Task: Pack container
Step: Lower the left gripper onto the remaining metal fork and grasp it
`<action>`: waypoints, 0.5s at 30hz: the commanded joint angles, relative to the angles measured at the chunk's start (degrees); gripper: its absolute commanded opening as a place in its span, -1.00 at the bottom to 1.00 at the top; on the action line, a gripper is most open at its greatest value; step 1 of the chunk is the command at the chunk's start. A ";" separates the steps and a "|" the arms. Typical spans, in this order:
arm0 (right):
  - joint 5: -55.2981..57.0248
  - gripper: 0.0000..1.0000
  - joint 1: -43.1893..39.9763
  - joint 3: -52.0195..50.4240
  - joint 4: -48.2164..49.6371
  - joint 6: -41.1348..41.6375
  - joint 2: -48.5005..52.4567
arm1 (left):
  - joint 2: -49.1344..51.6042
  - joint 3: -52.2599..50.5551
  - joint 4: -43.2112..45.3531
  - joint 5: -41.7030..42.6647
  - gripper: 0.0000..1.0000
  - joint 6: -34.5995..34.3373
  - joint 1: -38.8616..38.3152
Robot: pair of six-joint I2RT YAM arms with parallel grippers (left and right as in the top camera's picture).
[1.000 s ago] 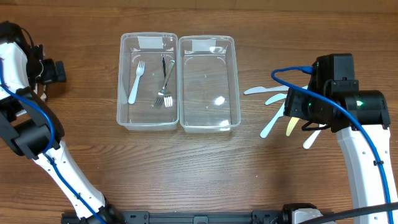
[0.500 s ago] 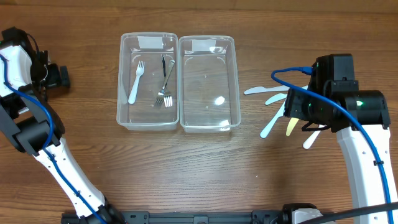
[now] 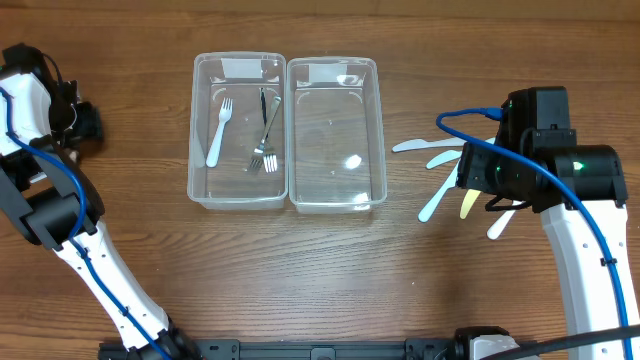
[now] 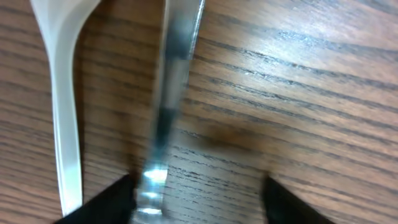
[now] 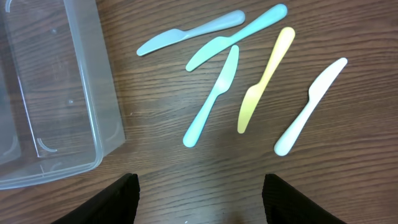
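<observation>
Left claw [image 4: 199, 200] narrower, jaws apart astride metal utensil [image 4: 171, 81], left of containers [image 3: 288, 130]; right claw [image 5: 199, 199] apart over knives [image 5: 214, 96]

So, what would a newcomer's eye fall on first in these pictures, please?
Two clear tubs stand side by side mid-table: the left container holds forks, and the right container looks bare. To their right, five pastel plastic knives lie fanned on the table, under the open right gripper.
</observation>
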 commanded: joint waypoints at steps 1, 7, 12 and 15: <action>-0.26 0.32 -0.17 1.46 0.07 0.07 -0.94 | 1.66 0.09 0.11 -0.35 0.01 0.68 0.24; -0.26 0.32 -0.17 1.46 0.04 0.07 -0.94 | 1.64 0.09 0.11 -0.33 -0.19 0.68 0.22; -0.26 0.32 -0.17 1.46 0.04 0.07 -0.94 | 1.64 0.09 0.00 -0.33 -0.63 0.68 0.24; -0.26 0.32 -0.17 1.46 0.04 0.07 -0.94 | 1.64 0.09 0.00 -0.35 -0.68 0.68 0.24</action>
